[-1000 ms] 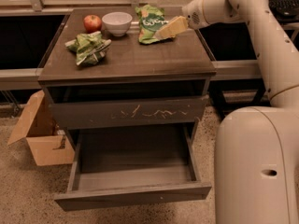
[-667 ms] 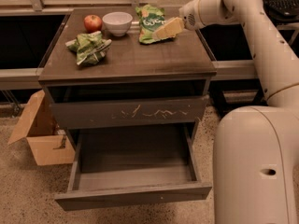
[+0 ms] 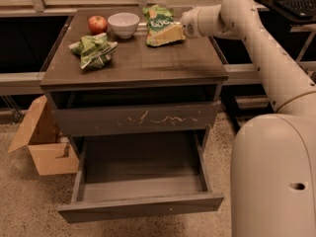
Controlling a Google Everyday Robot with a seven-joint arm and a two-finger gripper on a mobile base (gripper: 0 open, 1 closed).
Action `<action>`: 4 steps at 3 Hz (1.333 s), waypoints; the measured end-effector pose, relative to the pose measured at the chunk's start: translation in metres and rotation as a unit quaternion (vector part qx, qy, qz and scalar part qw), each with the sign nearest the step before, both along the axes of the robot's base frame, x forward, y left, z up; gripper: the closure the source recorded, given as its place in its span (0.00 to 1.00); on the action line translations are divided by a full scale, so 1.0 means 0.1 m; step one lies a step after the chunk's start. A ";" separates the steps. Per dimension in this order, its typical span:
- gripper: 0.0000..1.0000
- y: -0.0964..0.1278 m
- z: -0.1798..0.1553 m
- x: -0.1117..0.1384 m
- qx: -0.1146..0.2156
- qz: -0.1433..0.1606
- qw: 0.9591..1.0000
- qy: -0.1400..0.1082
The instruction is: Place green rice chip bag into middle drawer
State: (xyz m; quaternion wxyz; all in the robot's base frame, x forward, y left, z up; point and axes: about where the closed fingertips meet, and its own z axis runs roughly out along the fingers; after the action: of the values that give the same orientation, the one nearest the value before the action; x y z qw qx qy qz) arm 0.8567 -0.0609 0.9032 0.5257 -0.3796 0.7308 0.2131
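The green rice chip bag lies flat at the back right of the cabinet top, its round logo facing up. My gripper reaches in from the right and rests over the bag's near right corner, touching or just above it. The middle drawer is pulled out wide below; it has a plain front and holds nothing. The drawer above it, with the scratched front, is closed.
A smaller pale-green bag, a red apple and a white bowl sit on the cabinet top to the left. An open cardboard box stands on the floor at the left. My white arm fills the right.
My gripper has moved a little left and down, further over the green rice chip bag. The bag and the drawers have not moved.
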 end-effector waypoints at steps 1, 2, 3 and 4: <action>0.00 0.05 0.01 0.18 0.025 -0.030 0.999 -0.029; 0.00 0.02 0.00 0.38 0.048 -0.068 0.996 -0.044; 0.00 -0.09 -0.10 0.59 0.072 -0.110 0.991 -0.032; 0.00 -0.14 -0.19 0.69 0.076 -0.126 0.989 -0.017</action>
State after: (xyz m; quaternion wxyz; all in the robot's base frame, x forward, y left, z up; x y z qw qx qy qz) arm 0.9258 -0.0749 0.8845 0.5884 -0.2471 0.7451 0.1937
